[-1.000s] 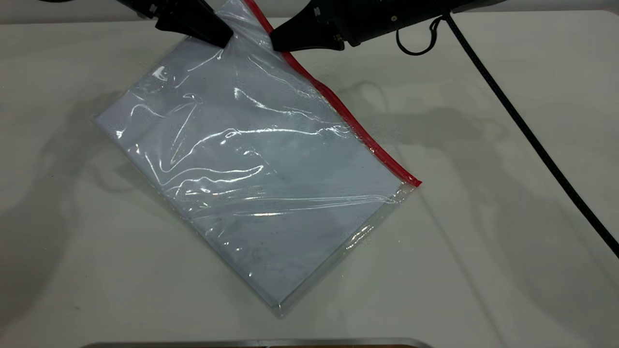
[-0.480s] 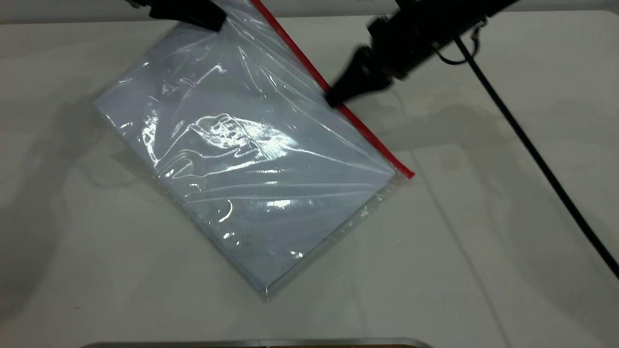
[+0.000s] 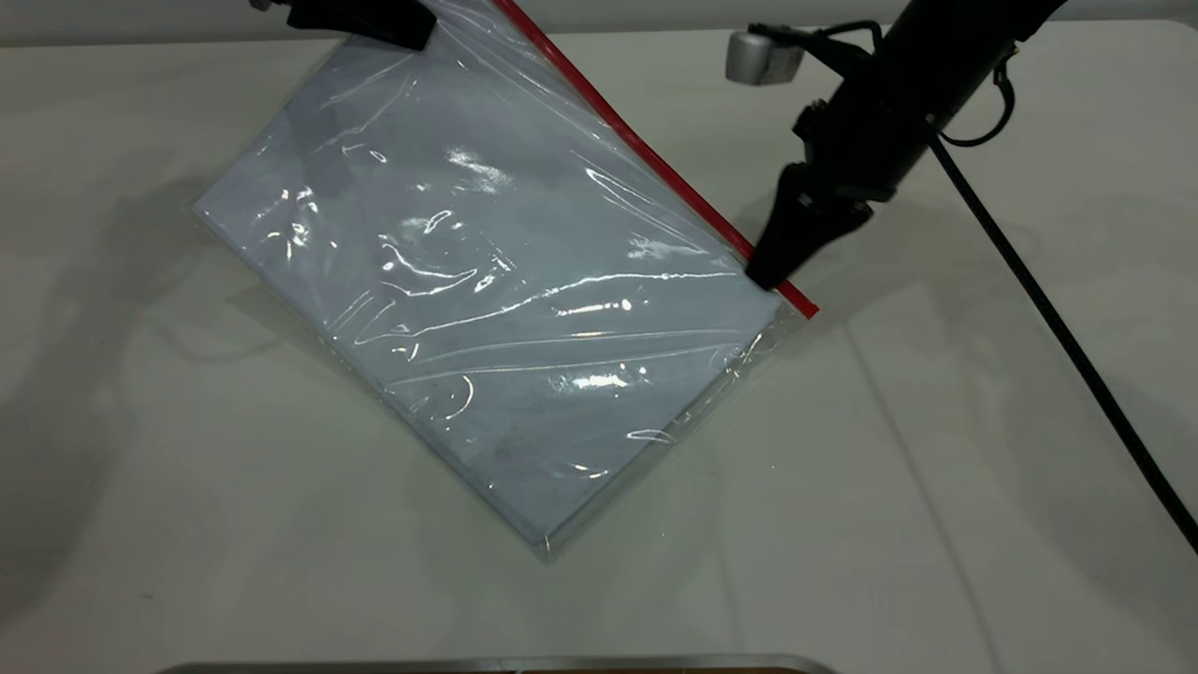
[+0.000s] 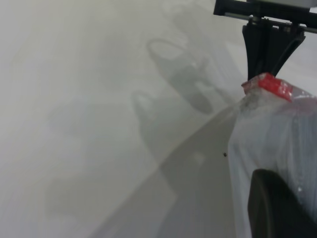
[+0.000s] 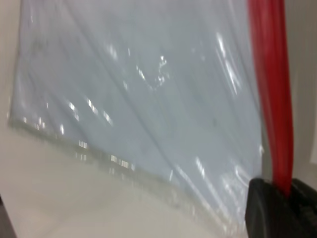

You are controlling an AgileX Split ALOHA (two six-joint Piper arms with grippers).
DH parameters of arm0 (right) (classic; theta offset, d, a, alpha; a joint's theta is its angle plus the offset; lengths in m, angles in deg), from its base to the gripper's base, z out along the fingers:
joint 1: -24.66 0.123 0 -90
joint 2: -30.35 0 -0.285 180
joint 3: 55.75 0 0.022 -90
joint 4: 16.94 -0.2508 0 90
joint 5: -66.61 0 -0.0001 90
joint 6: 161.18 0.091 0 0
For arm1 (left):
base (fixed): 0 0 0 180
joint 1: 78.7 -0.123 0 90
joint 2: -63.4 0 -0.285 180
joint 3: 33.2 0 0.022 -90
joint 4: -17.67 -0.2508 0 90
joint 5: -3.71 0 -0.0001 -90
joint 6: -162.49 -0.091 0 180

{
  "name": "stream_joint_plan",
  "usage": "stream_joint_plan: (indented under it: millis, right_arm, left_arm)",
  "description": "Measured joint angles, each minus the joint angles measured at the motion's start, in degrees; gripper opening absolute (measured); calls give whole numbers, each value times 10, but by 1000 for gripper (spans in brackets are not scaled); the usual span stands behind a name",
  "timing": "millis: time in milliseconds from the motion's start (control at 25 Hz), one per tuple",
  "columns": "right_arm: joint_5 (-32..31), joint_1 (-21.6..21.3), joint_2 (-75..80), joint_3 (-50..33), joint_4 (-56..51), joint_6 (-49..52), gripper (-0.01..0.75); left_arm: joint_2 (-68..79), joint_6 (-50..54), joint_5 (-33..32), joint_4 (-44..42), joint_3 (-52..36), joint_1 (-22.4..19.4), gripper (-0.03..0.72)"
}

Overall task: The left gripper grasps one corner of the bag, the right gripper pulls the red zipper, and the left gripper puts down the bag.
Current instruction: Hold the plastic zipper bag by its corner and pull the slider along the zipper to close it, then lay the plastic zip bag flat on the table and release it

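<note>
The clear bag with white paper inside lies slanted on the table, its far corner lifted. The left gripper is shut on that far corner at the top edge of the exterior view; in the left wrist view one finger presses on the plastic. The red zipper runs along the bag's right long edge. The right gripper is shut on the zipper near its lower end, close to the bag's right corner. In the right wrist view the red strip passes between the black fingertips.
A thick black cable runs from the right arm across the table's right side. A grey metal edge shows at the bottom of the exterior view. The white table surrounds the bag.
The right gripper has slid down along the red zipper from the far end near the left gripper to near the lower right corner. The bag shifted slightly; the left gripper kept its hold.
</note>
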Motion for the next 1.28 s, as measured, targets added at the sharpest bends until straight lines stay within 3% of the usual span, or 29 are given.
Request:
stream_joint_plan:
  millis: [440, 600, 720, 960, 1080, 1280]
  right_arm:
    - [-23, -3, 0, 0, 45, 16, 55]
    - [-3, -3, 0, 0, 42, 42, 79]
    - [17, -4, 0, 13, 56, 57, 138]
    - [23, -4, 0, 95, 36, 77, 352]
    - [-13, -4, 0, 150, -5, 88, 402]
    - [-121, -5, -1, 235, -142, 91, 399]
  left_arm:
    - [0, 0, 6, 0, 0, 0, 53]
    - [0, 0, 6, 0, 0, 0, 53]
    - [0, 0, 9, 0, 0, -2, 53]
    - [0, 1, 10, 0, 0, -4, 53]
    - [0, 24, 10, 0, 0, -4, 53]
    - [19, 117, 24, 4, 0, -3, 53]
